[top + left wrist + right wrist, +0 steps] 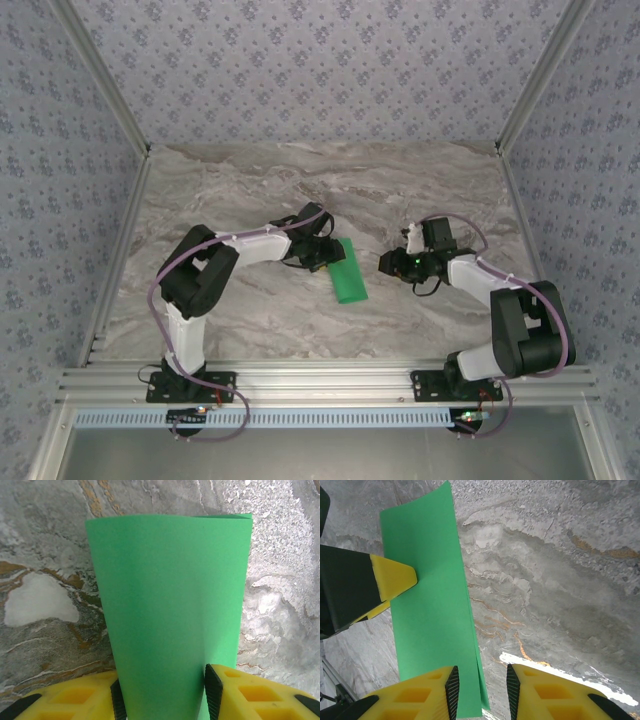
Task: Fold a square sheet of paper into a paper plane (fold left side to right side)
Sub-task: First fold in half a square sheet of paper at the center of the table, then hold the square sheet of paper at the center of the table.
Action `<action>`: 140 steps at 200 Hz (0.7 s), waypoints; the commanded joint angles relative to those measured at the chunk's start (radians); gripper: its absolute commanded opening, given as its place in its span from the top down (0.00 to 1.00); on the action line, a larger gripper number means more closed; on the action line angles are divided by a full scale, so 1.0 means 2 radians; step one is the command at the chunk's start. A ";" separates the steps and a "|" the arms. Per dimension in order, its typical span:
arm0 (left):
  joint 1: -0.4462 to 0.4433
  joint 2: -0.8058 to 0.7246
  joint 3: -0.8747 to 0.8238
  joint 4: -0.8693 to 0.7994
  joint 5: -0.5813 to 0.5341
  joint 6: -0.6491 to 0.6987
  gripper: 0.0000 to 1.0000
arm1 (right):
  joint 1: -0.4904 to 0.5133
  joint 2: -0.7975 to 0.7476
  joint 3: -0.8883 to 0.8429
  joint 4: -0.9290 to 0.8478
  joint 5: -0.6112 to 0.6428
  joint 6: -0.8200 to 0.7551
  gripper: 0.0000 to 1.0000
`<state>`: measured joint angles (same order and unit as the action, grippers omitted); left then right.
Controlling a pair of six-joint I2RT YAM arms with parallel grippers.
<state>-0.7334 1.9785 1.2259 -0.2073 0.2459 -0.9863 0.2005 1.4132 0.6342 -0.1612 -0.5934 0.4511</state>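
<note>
The square sheet of paper (350,278) is bright green and lies on the marble table, doubled over into a narrow strip. In the right wrist view its two layers (432,605) show slightly offset along the right edge. My left gripper (322,255) sits at the strip's far left end. Its jaws stand partway apart, and the paper (170,590) fills the gap between them (162,695). One of its yellow fingertips (395,577) rests on the sheet. My right gripper (385,264) hovers open just right of the strip. The paper's edge lies below the gap between its fingers, with nothing between the pads (481,690).
The marble tabletop (250,180) stretches out behind and to both sides of the paper. Aluminium rails (330,378) run along the near edge by the arm bases. Patterned walls close off the back and sides.
</note>
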 commanded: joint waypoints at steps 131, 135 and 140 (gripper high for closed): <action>-0.002 0.064 -0.019 -0.058 -0.076 -0.031 0.51 | 0.032 0.012 0.005 0.011 -0.011 0.002 0.67; -0.003 0.065 -0.018 -0.060 -0.076 -0.031 0.51 | 0.034 0.012 0.005 0.011 -0.011 0.003 0.67; -0.004 0.066 -0.016 -0.061 -0.077 -0.030 0.51 | 0.034 0.012 0.005 0.012 -0.010 0.003 0.68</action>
<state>-0.7399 1.9812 1.2312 -0.2146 0.2302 -0.9928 0.2558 1.4235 0.6342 -0.1493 -0.6090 0.4519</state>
